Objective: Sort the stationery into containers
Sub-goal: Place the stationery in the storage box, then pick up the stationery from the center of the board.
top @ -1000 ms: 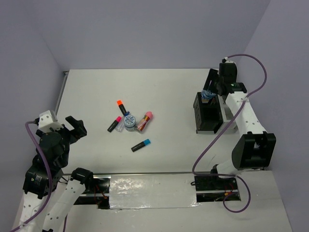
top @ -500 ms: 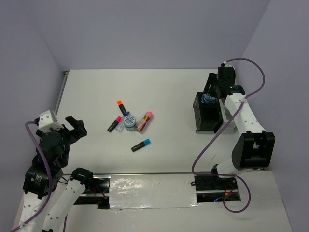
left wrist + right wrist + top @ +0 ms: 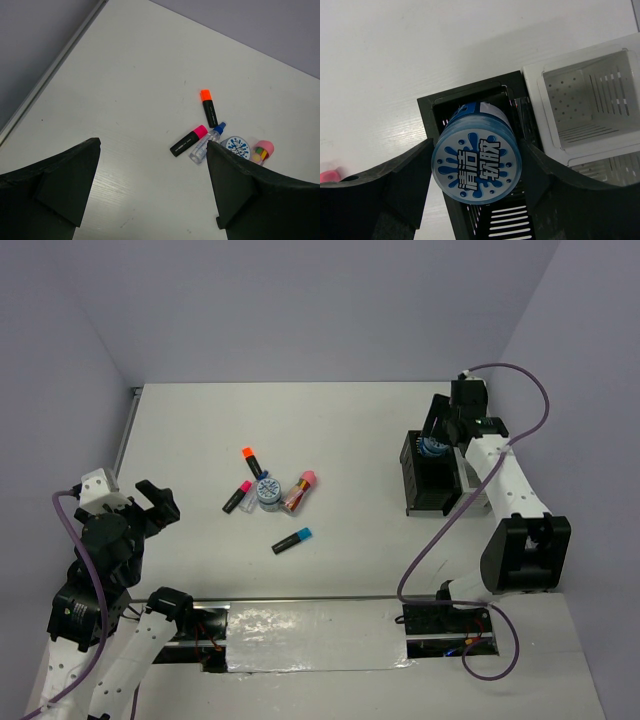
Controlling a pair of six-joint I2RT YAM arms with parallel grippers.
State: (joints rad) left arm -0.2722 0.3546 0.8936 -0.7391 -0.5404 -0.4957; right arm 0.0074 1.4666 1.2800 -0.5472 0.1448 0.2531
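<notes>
Item: blue-white tub (image 3: 476, 165), probably light, rigid, slick; right gripper (image 3: 476, 174) clamps its round sides above black organiser (image 3: 427, 114) near the right edge of the table (image 3: 330, 420); left gripper (image 3: 150, 185) gapes wide.

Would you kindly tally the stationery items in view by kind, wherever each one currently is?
Black markers: 3 - orange-capped marker, pink-capped marker, blue-capped marker
Patterned tubs: 2 - table tub, held tub in right pincer
Clear tubes: 2 - pink-capped tube, blue-capped tube
Total: 7
</notes>
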